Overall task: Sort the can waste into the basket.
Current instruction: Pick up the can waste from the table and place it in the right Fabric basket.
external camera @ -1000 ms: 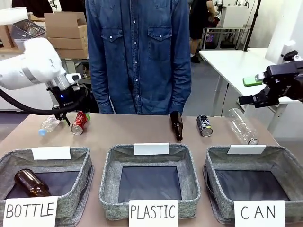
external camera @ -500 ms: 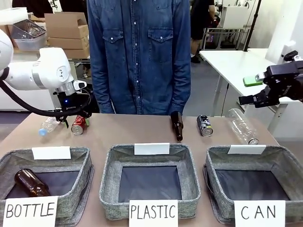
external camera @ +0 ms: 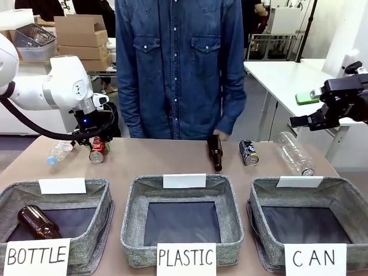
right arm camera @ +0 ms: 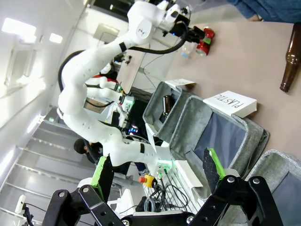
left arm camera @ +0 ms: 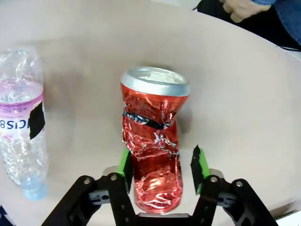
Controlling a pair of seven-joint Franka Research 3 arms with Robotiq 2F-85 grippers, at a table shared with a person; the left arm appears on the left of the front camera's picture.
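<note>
Looking across the desk, we see the CAN basket at near right, well apart from the crushed red can lying far left. Our left fingers straddle it, apart, not clamped; our right fingers hang apart, empty. Closing on that crumpled wall, we risk a slip, or nudging the plastic bottle beside it.

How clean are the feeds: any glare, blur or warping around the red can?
Left wrist view: red can sharp, glare streaks on its foil, table edge bowed by the wide lens. Front view: even light, no blur. Right wrist view: rolled sideways, ceiling lights blown out at upper left.
</note>
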